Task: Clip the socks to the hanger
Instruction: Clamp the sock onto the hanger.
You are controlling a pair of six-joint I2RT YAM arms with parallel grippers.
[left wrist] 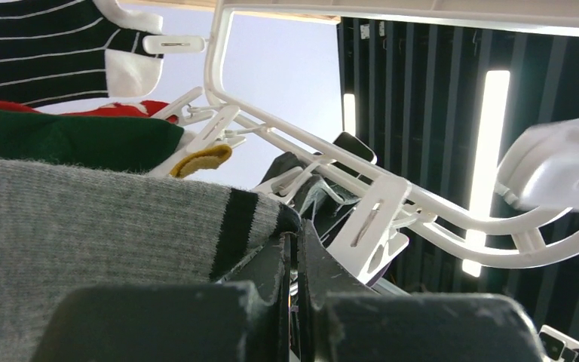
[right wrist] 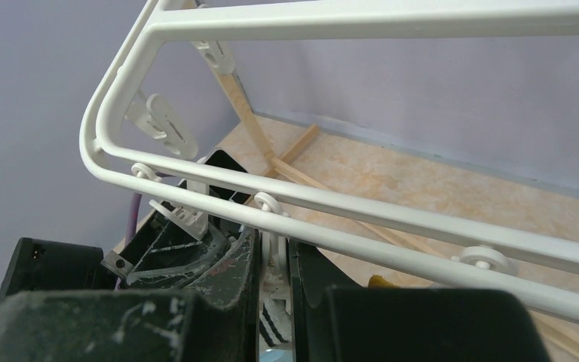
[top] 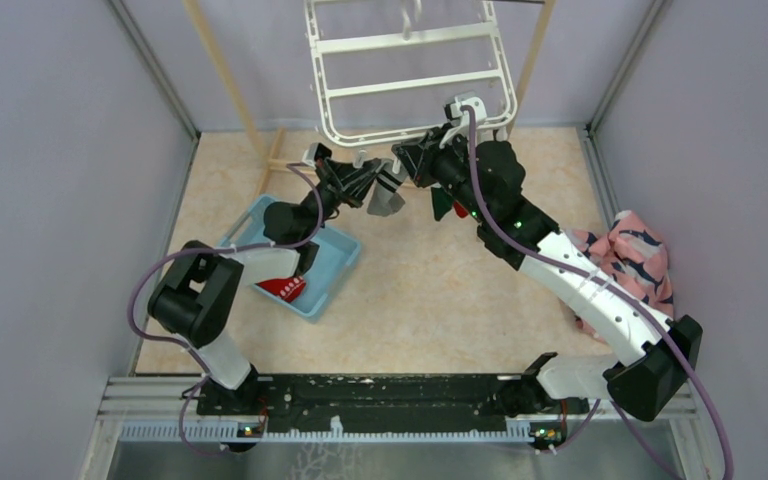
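The white hanger [top: 410, 75] hangs at the back middle. My left gripper [top: 378, 180] is shut on the cuff of a grey sock with black stripes [top: 387, 197], held just under the hanger's near rail. In the left wrist view the jaws [left wrist: 295, 240] pinch the grey sock [left wrist: 83, 226] beside a white clip [left wrist: 369, 219]; a dark green sock [left wrist: 68, 139], a red one [left wrist: 124, 109] and a black-white striped one [left wrist: 38, 45] hang on the hanger's clips behind. My right gripper [top: 408, 160] is shut on a clip [right wrist: 274, 253] under the rail [right wrist: 362, 219].
A blue tray [top: 335, 265] at the left holds a red sock [top: 282, 289]. A pink shark-print cloth [top: 632, 262] lies at the right. Wooden poles [top: 222, 70] lean at the back beside the hanger. Grey walls close in both sides.
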